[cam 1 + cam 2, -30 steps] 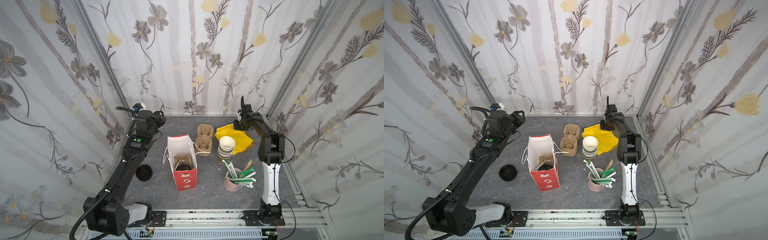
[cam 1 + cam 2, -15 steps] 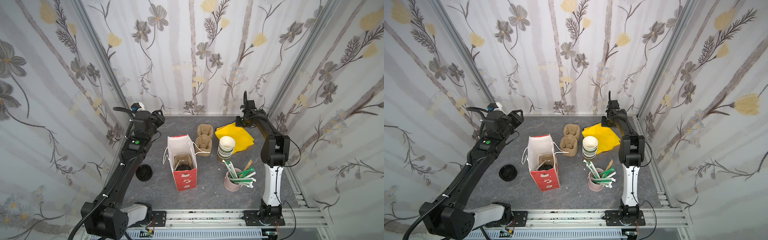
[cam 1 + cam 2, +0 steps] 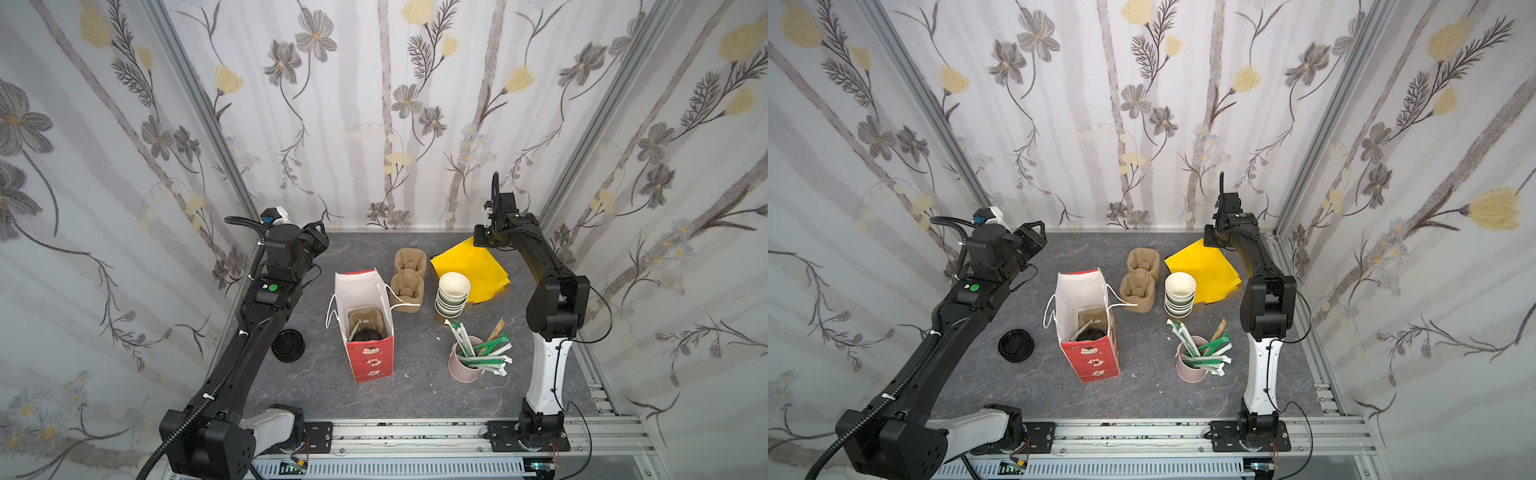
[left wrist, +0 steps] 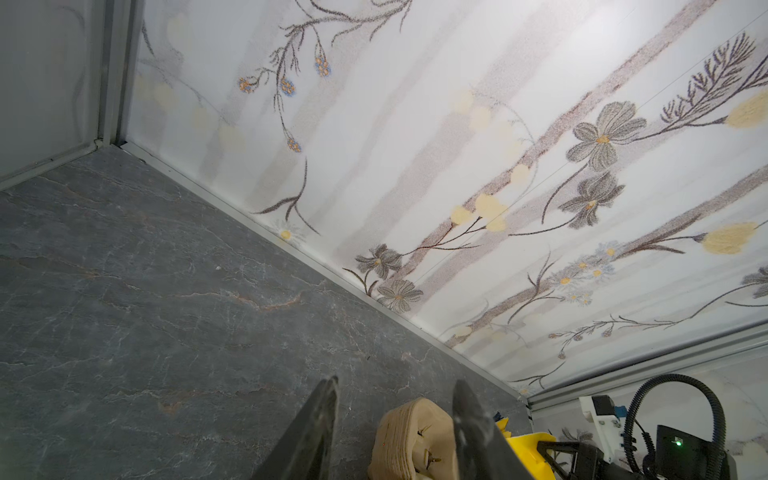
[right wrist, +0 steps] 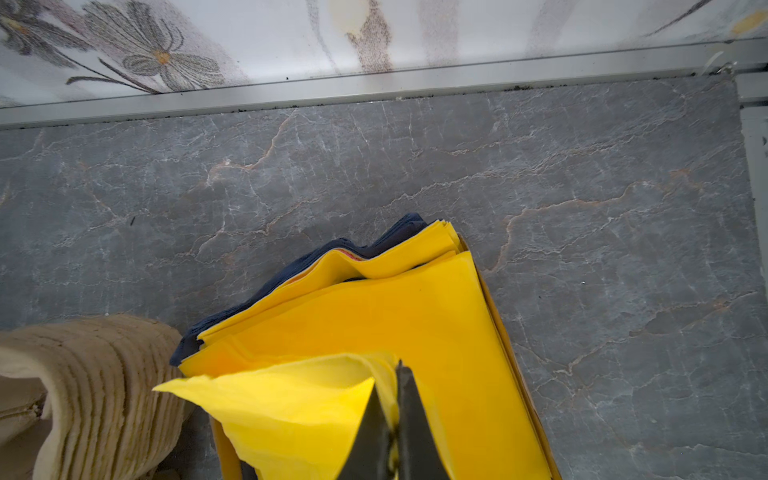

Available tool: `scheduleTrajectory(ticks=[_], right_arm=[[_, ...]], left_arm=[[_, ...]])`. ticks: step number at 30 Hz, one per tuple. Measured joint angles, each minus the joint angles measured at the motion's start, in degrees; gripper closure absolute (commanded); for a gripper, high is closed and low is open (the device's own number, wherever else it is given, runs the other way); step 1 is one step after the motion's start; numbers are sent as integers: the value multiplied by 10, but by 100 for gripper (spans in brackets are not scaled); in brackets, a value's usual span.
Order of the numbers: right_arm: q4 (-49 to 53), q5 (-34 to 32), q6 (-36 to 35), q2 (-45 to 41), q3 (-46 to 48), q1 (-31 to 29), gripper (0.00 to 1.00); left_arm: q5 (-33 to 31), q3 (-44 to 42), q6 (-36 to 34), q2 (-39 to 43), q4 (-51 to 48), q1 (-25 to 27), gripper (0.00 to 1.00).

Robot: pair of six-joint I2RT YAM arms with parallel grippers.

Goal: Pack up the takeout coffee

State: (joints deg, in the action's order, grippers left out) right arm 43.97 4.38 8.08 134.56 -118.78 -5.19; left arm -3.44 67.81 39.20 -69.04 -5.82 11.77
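The takeout coffee (image 3: 366,332) (image 3: 1091,332), seen by its round black lid, sits in a brown carrier inside the open red and white paper bag (image 3: 358,279) (image 3: 1080,286). My right gripper (image 5: 392,376) (image 3: 482,239) is at the back right, shut on the top sheet of the yellow napkin stack (image 5: 415,316) (image 3: 469,270). The pinched sheet curls up off the stack. My left gripper (image 4: 395,382) (image 3: 319,236) hangs open and empty at the back left, well away from the bag.
A stack of brown pulp carriers (image 3: 409,276) (image 4: 411,436) lies behind the bag. Lidless cups (image 3: 453,291) are stacked to its right. A pink cup of wrapped straws (image 3: 465,365) stands at the front right. Black lids (image 3: 287,345) lie left of the bag.
My right gripper has shut on the top yellow napkin and risen. The left arm has barely moved.
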Motion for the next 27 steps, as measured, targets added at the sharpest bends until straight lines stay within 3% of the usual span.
scheduleTrajectory(ticks=[12, 19, 25, 27], right_arm=[[2, -75, 35, 42, 3, 12, 89], [-5, -94, 50, 43, 2, 24, 71], [-7, -72, 58, 43, 2, 30, 50], [-8, -62, 59, 34, 2, 32, 47]], left_arm=[[0, -1, 0, 2, 0, 0, 54], [0, -1, 2, -4, 0, 0, 54], [1, -1, 2, -7, 0, 0, 54], [1, -1, 3, -8, 0, 0, 54]])
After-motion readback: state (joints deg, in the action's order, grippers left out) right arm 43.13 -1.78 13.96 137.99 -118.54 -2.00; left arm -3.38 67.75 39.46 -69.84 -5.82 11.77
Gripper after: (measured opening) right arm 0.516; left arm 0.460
